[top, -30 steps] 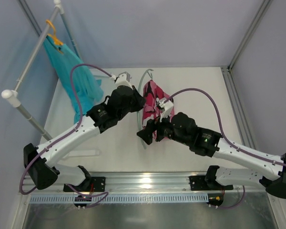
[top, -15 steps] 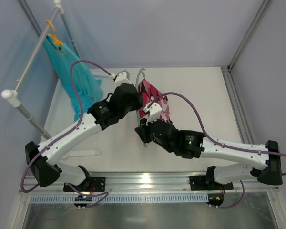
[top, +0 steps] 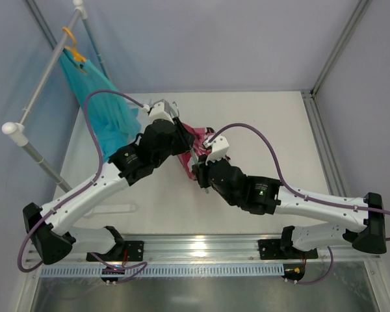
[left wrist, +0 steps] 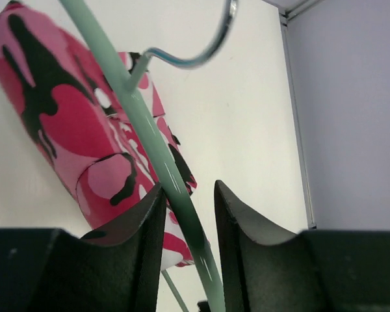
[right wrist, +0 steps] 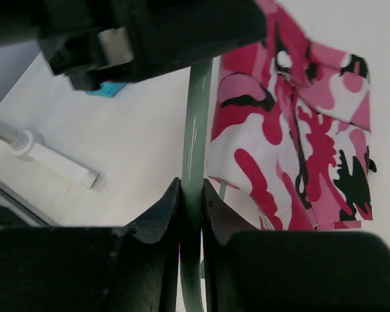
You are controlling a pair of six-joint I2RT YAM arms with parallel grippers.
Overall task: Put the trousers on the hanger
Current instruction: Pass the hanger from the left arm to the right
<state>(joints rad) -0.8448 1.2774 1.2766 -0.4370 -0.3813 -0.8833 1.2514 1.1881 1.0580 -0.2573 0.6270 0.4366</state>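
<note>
Right gripper (right wrist: 191,182) is pinched tight on the rod of the hanger (right wrist: 196,123), while the left gripper (left wrist: 188,185) has its jaws a bit apart with that same rod running through the gap, brushing just one finger. So that's one mint hanger and one pair of trousers (left wrist: 71,117), folded up right beside the rod between the two wrists, can't tell if they're actually draped over it. Off to the left there's one white rack (top: 44,71) with one teal garment (top: 101,97) on one orange hanger (top: 71,40).
</note>
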